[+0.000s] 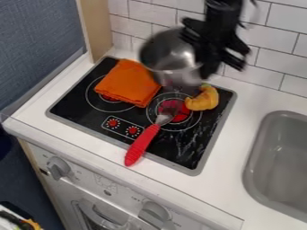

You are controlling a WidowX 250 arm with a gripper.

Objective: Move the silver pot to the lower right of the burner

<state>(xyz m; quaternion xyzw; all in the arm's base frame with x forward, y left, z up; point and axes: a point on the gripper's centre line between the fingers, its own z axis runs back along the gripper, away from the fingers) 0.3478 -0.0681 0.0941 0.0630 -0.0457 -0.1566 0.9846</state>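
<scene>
Beneath the gripper (pixel 201 58), black stovetop (pixel 186 151); at its fingertips, clasped by the rim, silver pot (pixel 160 54) (tilted, seemingly aloft), so the carrying step looks in hand, next calling for a swing past the red-handled spatula (pixel 142 144) and yellow toy (pixel 204 100) below, then lowering at the stovetop's lower right.

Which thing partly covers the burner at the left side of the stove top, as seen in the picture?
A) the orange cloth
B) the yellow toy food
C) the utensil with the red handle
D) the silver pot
A: the folded orange cloth lies over part of the left burner, whose ring shows beyond its edge.
</scene>
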